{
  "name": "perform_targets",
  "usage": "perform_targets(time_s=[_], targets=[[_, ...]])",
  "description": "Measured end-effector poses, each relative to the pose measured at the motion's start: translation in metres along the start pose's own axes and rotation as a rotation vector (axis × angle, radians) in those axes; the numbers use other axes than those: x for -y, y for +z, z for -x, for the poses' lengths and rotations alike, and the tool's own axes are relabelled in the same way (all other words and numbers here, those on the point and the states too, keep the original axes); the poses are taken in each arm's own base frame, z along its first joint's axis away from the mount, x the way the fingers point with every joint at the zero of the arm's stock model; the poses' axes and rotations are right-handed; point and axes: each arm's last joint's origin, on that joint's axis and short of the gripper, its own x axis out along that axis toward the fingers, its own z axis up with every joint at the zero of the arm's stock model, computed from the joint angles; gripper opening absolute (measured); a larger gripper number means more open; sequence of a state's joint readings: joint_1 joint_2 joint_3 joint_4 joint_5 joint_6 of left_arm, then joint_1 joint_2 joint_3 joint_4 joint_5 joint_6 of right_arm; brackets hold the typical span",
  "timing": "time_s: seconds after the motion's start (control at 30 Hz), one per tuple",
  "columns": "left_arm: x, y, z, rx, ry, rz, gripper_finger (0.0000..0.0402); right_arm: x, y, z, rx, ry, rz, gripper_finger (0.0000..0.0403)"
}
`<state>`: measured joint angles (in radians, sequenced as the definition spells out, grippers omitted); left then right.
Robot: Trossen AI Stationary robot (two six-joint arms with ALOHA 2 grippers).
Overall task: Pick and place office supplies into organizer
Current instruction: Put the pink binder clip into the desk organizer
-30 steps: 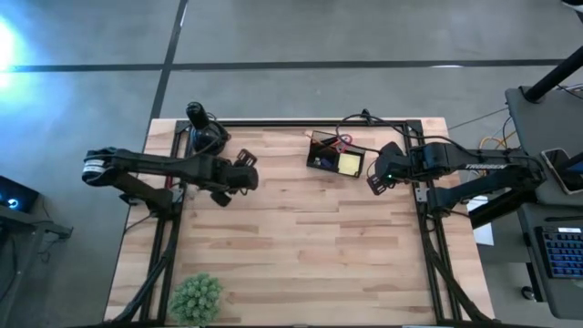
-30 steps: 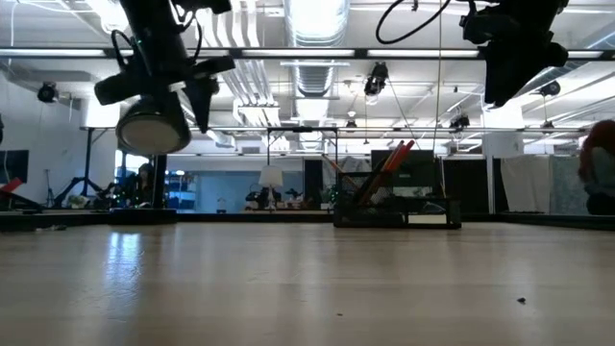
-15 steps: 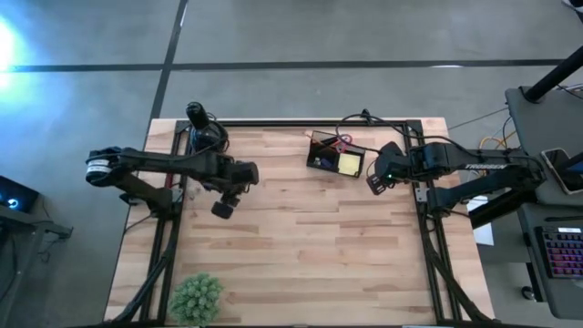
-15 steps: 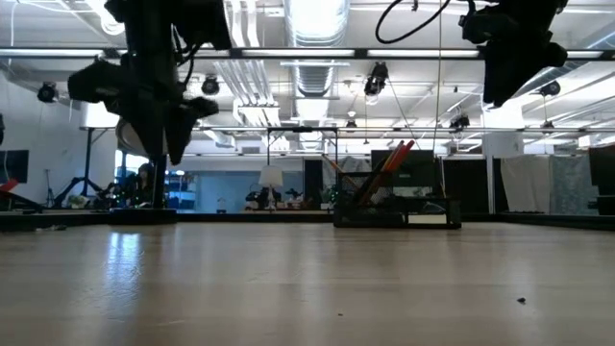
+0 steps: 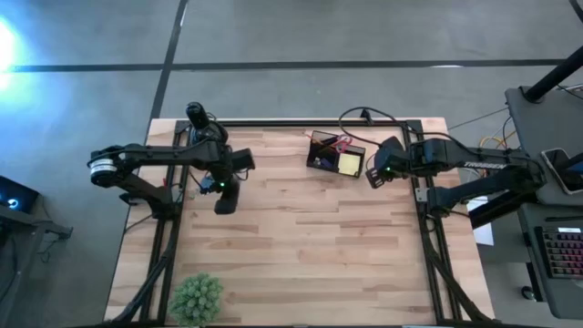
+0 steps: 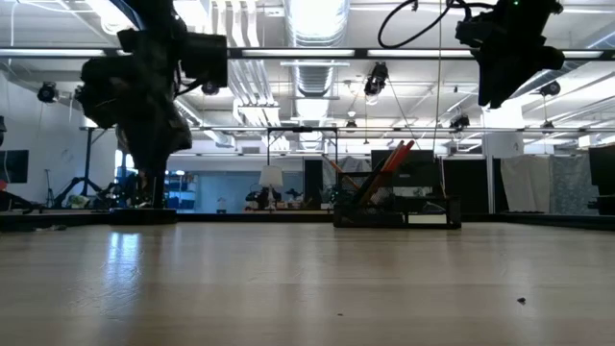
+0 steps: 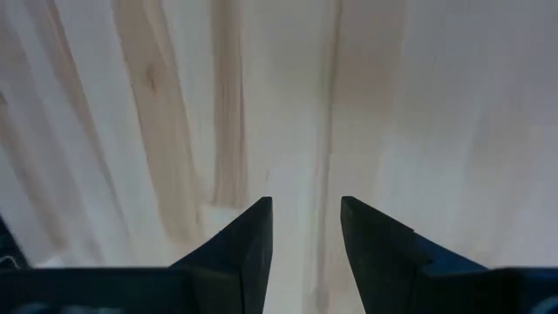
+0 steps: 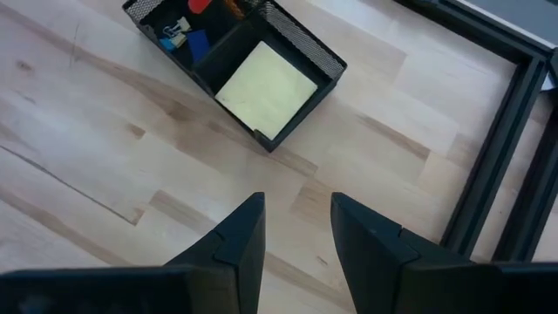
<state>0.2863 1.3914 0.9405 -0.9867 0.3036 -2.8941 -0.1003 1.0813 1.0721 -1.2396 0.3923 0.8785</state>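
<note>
The black mesh organizer [image 5: 333, 155] stands at the table's far middle. A yellow sticky-note pad [image 8: 266, 78] lies flat in one compartment. Blue pieces [image 8: 183, 39] and red scissor handles [image 5: 342, 143] sit in the others. In the low view orange pencils [image 6: 389, 163] lean up out of the organizer. My right gripper [image 8: 296, 214] hovers open just right of the organizer, with nothing between its fingers. My left gripper [image 7: 305, 218] points down over bare wood at the table's left [image 5: 223, 199], open and empty.
A round black object with an upright knob [image 5: 196, 116] stands at the far left corner. A small green plant [image 5: 196, 296] sits at the near left edge. Black frame rails [image 5: 428, 228] run along the table's sides and far edge.
My left gripper has swung toward the table's near edge and sunk lower. Its wrist has rolled and tipped, so the fingers now point down at the wood. It has stayed open and empty.
</note>
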Motion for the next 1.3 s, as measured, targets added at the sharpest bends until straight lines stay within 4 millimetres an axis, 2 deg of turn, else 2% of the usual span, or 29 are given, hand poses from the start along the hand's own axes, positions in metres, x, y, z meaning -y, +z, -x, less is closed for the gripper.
perform_targets(time_s=[0.2,0.43,0.6,0.8,0.9,1.03,1.3], targets=[[0.001,0.022,0.000,0.242,-0.114,0.056,0.0122,0.004,0.005,-0.003,0.000,-0.018,-0.036,0.0123],[-0.003,0.042,0.001,0.451,-0.112,0.092,0.0122,0.005,0.005,-0.003,0.000,-0.019,-0.041,0.0123],[-0.005,0.056,-0.014,0.493,0.003,0.132,0.0122,0.005,0.006,-0.003,0.001,-0.018,-0.042,0.0123],[-0.005,0.071,-0.028,0.541,0.046,0.156,0.0122,0.005,0.006,-0.003,0.002,-0.016,-0.043,0.0123],[-0.006,0.076,-0.035,0.541,0.084,0.222,0.0122,0.004,0.006,-0.003,0.007,-0.011,-0.046,0.0123],[-0.006,0.080,-0.040,0.549,0.086,0.282,0.0122,0.004,0.006,-0.003,0.010,-0.008,-0.048,0.0123],[0.000,0.084,-0.061,0.572,0.085,0.284,0.0122,0.004,0.007,-0.003,0.011,-0.007,-0.048,0.0123]])
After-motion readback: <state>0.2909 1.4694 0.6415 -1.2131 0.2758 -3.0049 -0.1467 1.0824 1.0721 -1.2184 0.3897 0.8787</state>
